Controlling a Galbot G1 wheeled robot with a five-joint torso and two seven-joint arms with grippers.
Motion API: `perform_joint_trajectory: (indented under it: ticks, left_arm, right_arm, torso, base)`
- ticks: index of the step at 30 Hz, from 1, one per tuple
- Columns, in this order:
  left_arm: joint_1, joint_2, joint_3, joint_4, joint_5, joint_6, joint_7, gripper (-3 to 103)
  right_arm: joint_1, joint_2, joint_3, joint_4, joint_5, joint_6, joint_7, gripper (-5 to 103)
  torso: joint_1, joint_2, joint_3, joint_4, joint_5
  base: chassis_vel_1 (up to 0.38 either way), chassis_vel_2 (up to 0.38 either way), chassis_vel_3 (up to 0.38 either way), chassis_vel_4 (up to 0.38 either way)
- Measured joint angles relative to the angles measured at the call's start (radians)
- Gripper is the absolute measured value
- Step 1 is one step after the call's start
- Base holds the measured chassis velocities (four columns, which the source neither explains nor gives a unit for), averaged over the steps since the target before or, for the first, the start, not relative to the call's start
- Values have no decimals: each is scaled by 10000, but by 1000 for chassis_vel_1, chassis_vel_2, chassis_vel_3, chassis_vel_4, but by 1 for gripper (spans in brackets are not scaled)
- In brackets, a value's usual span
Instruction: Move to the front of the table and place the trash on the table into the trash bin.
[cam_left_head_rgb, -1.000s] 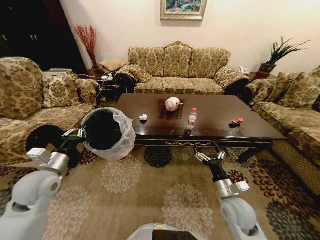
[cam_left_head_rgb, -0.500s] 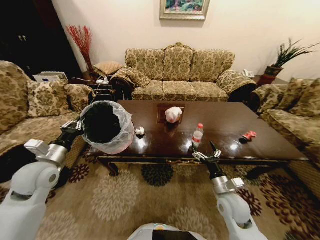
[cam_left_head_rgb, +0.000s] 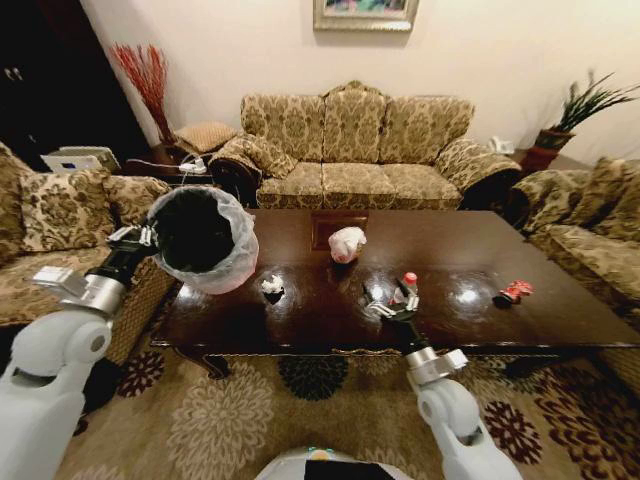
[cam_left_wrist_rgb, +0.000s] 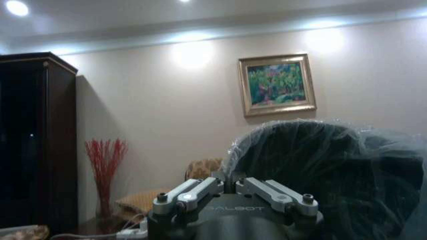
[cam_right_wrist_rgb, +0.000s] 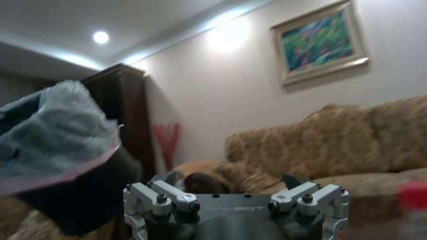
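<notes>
The bench (cam_left_head_rgb: 300, 330), a large glossy dark wood coffee table, stands directly before the robot with its near edge close to the base, so the approach appears complete or nearly so and the surface seems within reach of both arms. The trash bin (cam_left_head_rgb: 200, 240), black with a translucent liner, is carried off the floor at the bench's left end, its mouth tipped toward the robot; the left gripper (cam_left_head_rgb: 135, 237) is clamped on its rim, fingers closed together against the liner in the left wrist view. Held there, level with the bench top, the bin presumably serves as a receptacle brought to the trash so that each transfer is short. The right gripper (cam_left_head_rgb: 392, 302) hovers over the near middle of the bench with its fingers spread wide and nothing between them, positioned just beside the bottle (cam_left_head_rgb: 407, 288), but moving past it toward the white paper wad, which suggests the wad is the first target. The trash is all on the bench surface: the pinkish-white lump (cam_left_head_rgb: 346, 243) sits on the central inlay toward the sofa side, the bottle stands upright near the right gripper, the red wrapper (cam_left_head_rgb: 514, 291) lies well apart toward the right end, and the white paper wad (cam_left_head_rgb: 272, 285) lies near the bin. No item is in the bin as far as can be seen.
</notes>
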Motion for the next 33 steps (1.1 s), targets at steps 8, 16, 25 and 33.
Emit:
perform_joint_trajectory:
  ticks: [8, 16, 25, 33]
  left_arm:
    - [166, 148, -27, 6, 168, 0, -172, 3]
    - [116, 202, -28, 152, 206, -1, -219, 3]
    - [-21, 55, 17, 309, 254, -13, -263, 3]
    - [-122, -37, 68, 335, 230, -18, -267, 3]
  right_arm:
    - [2723, -232, -1998, -2053, 59, -413, 271, 100]
    - [4493, -238, -3430, -3438, 480, -1241, 552, 100]
    - [6974, 706, -5219, -5735, 77, -1969, 1329, 100]
    - [7353, 995, -5579, -6585, 394, -2336, 1364, 100]
  torso:
    - [27, -12, 13, -3, 4]
    - [16, -10, 8, -3, -2]
    - [18, -10, 9, -1, -1]
    - [19, -10, 9, -3, 1]
  base:
    - [19, -9, -11, 11]
    - [0, 0, 0, 0]
    - [0, 0, 0, 0]
    - [0, 0, 0, 0]
